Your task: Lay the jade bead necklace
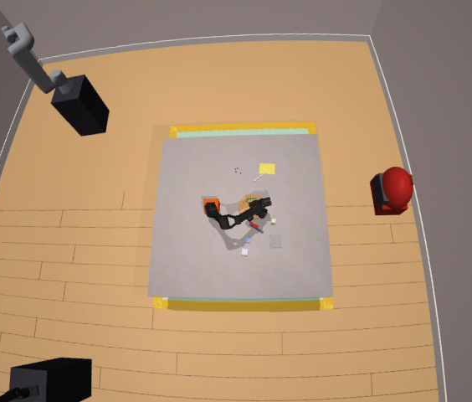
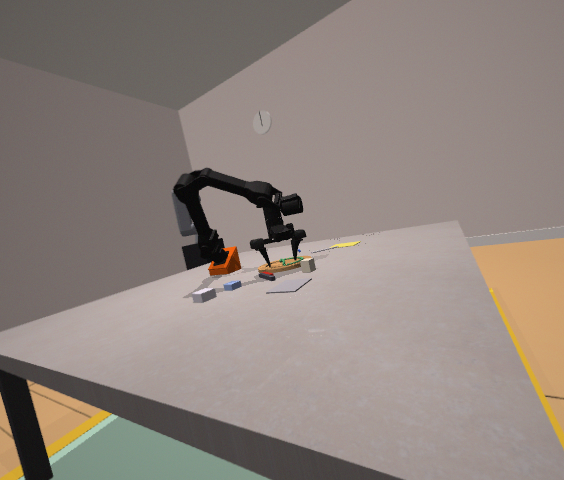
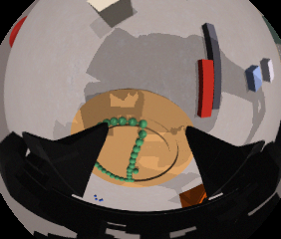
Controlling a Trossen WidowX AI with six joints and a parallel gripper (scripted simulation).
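The open gripper (image 2: 282,262) (image 3: 147,127) hides part of the jade necklace (image 3: 137,148), seemingly partly outside the mid-bench board's (image 2: 267,268) (image 3: 152,107) groove.

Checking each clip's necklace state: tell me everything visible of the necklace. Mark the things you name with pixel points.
The necklace (image 1: 251,199) (image 2: 291,261) (image 3: 137,148) is a string of round, green, slightly glossy beads on the round board (image 1: 243,205) (image 2: 271,268) (image 3: 155,107). One stretch curves near the groove; another cuts across inside it. The open gripper (image 2: 282,261) (image 3: 147,127) hides part; finger contact is unclear.
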